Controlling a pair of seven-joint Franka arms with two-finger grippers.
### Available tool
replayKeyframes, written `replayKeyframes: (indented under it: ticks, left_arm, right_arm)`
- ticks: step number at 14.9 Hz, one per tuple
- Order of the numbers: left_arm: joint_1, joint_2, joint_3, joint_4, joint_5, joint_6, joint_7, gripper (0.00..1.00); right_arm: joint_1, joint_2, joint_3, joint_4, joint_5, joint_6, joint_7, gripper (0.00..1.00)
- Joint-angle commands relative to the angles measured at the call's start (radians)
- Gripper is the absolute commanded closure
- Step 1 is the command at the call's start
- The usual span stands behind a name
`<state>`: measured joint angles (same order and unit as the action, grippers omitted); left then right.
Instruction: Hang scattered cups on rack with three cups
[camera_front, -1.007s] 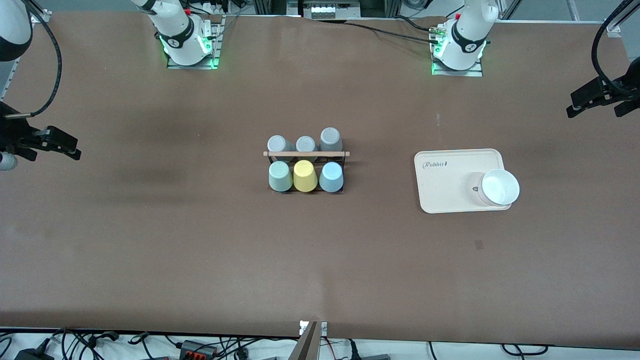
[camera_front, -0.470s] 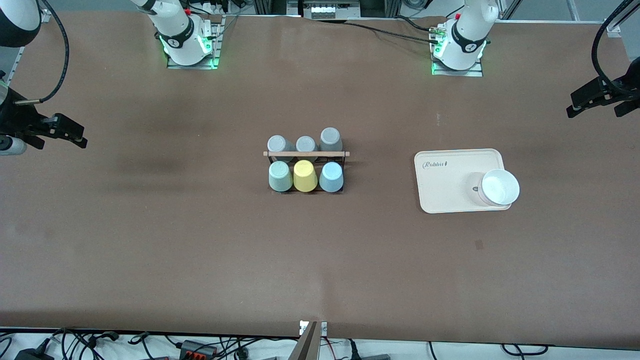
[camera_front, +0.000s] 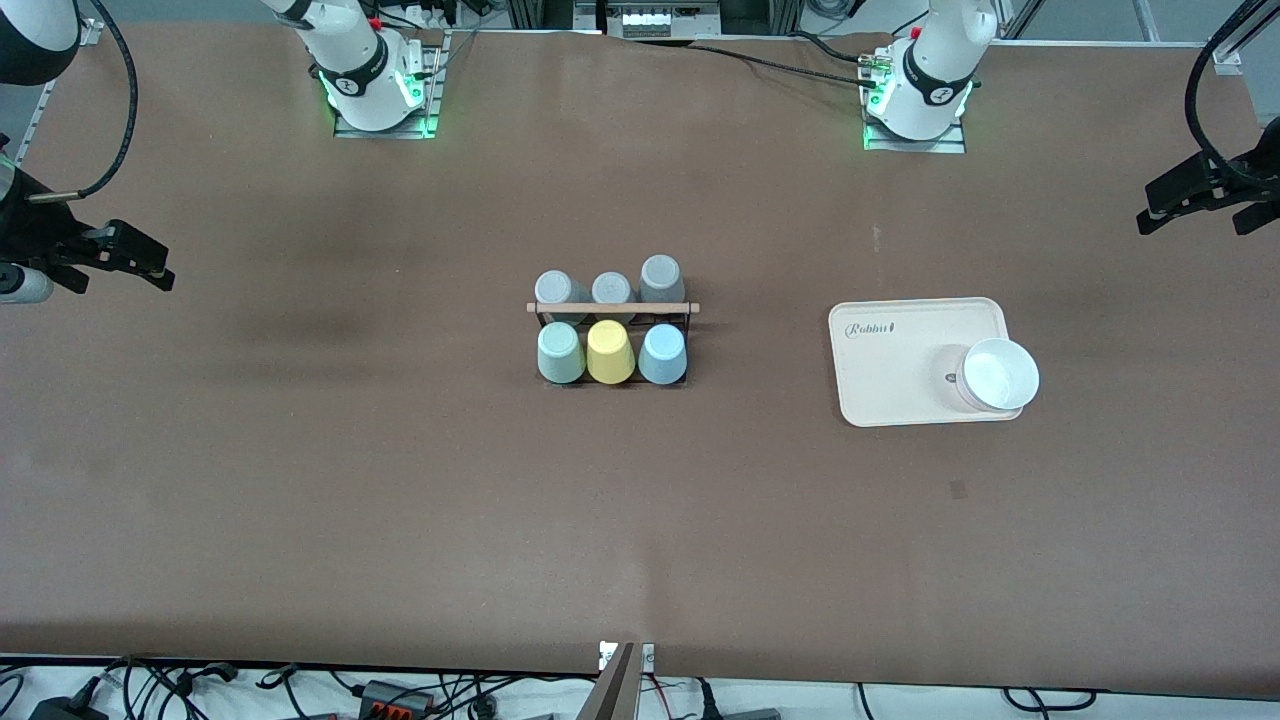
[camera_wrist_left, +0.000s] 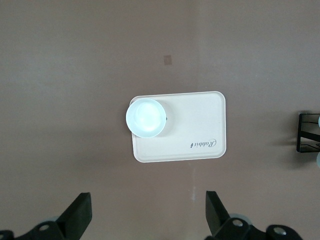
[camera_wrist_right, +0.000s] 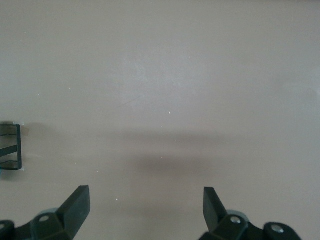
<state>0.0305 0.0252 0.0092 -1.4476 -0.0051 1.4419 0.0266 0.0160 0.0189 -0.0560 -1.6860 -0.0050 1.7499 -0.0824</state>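
the rack (camera_front: 612, 325) stands mid-table, green cup (camera_front: 560, 352) and blue cup (camera_front: 662, 354) hung beside the yellow cup (camera_front: 610, 352); task looks done (nothing left to fetch); right gripper (camera_wrist_right: 145, 207) and left gripper (camera_wrist_left: 149, 212) wait over the table ends, jaws spread, empty.

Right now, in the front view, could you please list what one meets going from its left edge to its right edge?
right gripper → mint green cup → yellow cup → light blue cup → cream tray → white bowl → left gripper
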Motion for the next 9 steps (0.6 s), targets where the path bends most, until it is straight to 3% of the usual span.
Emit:
replayKeyframes:
  ticks: [1,9]
  left_arm:
    - [0.009,0.002,-0.003,0.018,-0.006,-0.015,0.023,0.00]
    - [0.008,0.004,-0.003,0.022,-0.006,-0.017,0.024,0.00]
  right_arm:
    - [0.001,-0.036,0.002,-0.026,0.000,-0.017,0.016,0.00]
    - [0.002,-0.037,0.002,-0.020,0.000,-0.038,0.016,0.00]
